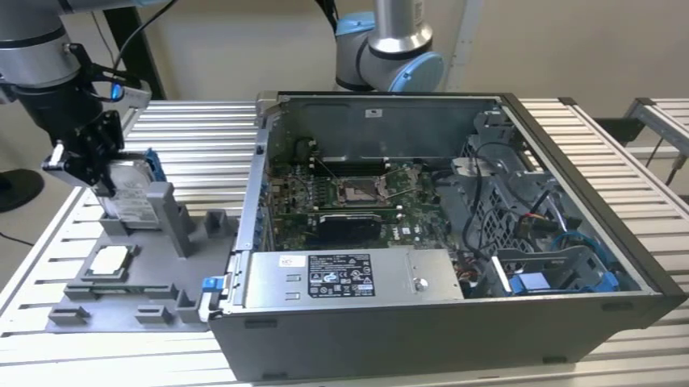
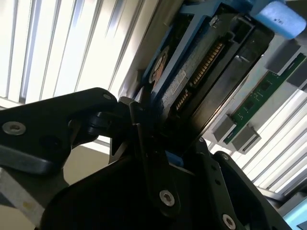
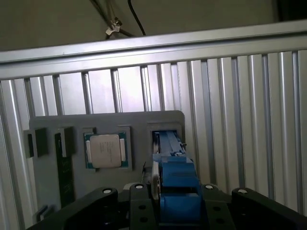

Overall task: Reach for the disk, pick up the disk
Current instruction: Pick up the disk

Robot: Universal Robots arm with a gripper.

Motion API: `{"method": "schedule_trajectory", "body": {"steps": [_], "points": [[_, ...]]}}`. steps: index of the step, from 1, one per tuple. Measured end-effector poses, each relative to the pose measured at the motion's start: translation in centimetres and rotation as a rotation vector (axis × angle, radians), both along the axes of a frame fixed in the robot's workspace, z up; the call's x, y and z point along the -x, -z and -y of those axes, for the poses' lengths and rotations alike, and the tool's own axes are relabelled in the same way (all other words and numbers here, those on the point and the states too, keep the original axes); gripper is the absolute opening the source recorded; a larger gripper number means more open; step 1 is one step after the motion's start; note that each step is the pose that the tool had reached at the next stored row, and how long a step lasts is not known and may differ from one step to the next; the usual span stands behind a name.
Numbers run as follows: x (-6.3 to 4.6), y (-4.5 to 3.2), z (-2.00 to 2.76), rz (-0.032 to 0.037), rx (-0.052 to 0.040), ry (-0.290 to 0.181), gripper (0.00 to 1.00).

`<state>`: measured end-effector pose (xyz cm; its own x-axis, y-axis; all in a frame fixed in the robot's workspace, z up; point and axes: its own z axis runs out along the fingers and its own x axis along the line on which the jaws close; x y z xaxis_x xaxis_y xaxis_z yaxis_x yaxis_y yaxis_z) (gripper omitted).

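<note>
Slatted metal tabletop (image 1: 603,153), before a beige wall (image 1: 237,48), is carrying an open computer case (image 1: 431,330) and a grey fixture (image 1: 161,274), where the tool (image 1: 102,181) is clamping the upright disk (image 1: 131,197).

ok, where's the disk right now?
The disk stands on edge in the grey fixture at the exterior view's left, beside the open computer case, with the gripper at its top.
</note>
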<state>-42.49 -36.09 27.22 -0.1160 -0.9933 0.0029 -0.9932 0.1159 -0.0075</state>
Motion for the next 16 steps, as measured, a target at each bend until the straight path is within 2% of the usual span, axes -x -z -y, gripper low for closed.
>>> {"method": "schedule_trajectory", "body": {"steps": [8,16], "points": [[0.0,-1.32,0.0,0.0001,0.0,0.0,0.0],[0.0,-1.98,0.0,0.0,0.0,0.0,0.0]]}}
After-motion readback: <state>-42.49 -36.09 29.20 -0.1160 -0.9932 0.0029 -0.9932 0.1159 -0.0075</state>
